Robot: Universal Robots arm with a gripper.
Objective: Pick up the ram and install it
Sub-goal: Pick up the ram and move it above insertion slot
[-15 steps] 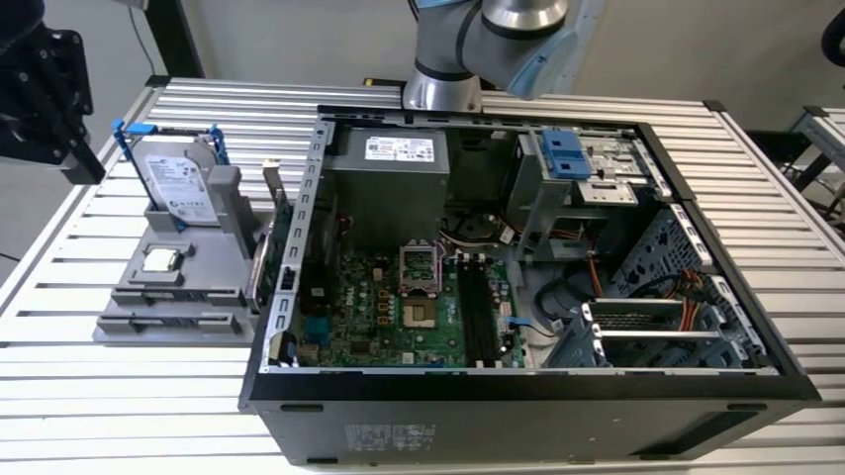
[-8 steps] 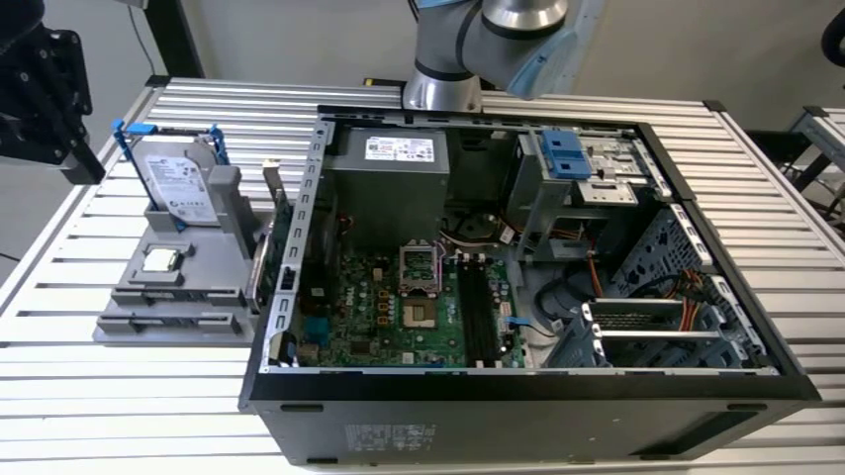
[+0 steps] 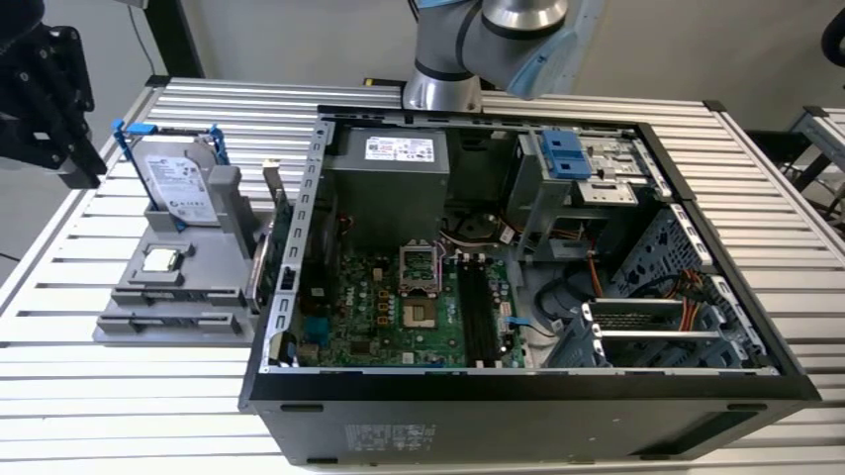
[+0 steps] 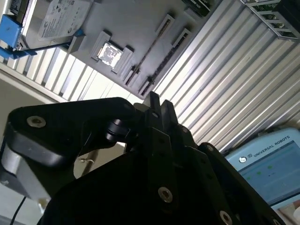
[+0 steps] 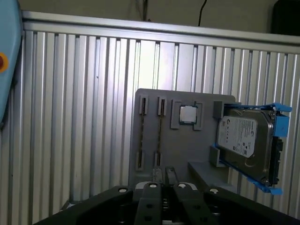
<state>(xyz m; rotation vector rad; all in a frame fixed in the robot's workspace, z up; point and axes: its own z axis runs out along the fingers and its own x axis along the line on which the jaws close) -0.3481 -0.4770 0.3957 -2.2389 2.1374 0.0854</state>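
An open computer case (image 3: 528,396) sits on a slatted metal table (image 3: 106,396), with its green motherboard (image 3: 396,317) exposed. At its nine o'clock a grey holder (image 3: 172,297) carries a silver hard drive (image 3: 178,183), a square processor chip (image 3: 161,260) and the ram (image 3: 275,223) edge-on. The robot arm (image 3: 456,49) rises at twelve o'clock.

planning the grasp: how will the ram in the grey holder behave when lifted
The ram stands edge-on and very thin in the grey holder's end slots, so it is probably light and fairly stiff. Its narrow edge may let it twist if gripped off-centre. It looks like bare board, so likely fragile.
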